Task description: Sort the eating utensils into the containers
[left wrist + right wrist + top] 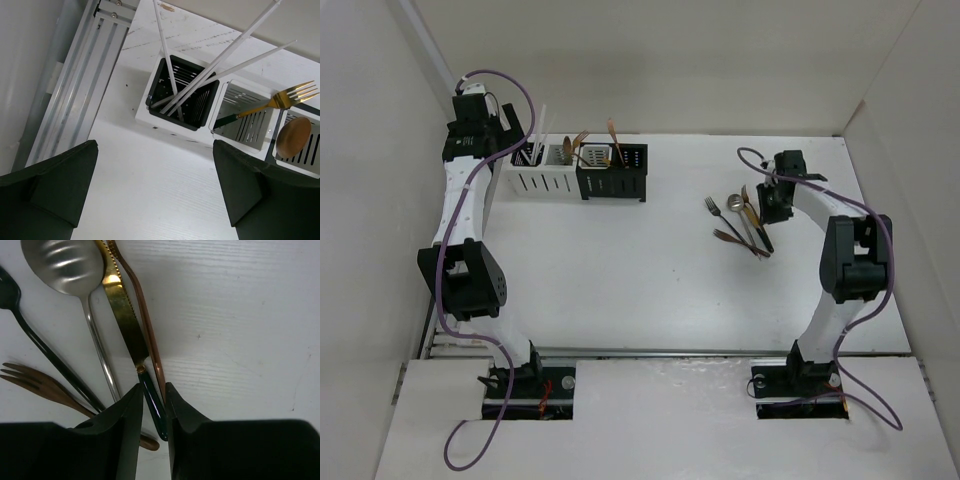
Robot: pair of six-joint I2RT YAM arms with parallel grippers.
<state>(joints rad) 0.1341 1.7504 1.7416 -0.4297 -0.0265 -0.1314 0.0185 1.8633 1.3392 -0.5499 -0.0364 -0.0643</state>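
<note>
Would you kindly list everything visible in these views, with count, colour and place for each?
white caddies: two, joined, far left of the table
black caddies: two, joined, right of the white pair
chopsticks: at least three, white, in the leftmost white caddy
gold fork: one, dark handle, in the second white caddy
copper spoon: one, in the next caddy
silver spoon: one, in the loose pile on the right
gold knife: one, dark handle, same pile
copper fork: one, same pile
dark fork: one, pile's left edge
slim copper utensil: one, beside the knife
table: one, white
purple cables: along both arms
left gripper: open, near the chopsticks' caddy
right gripper: partly open at the knife's handle
</note>
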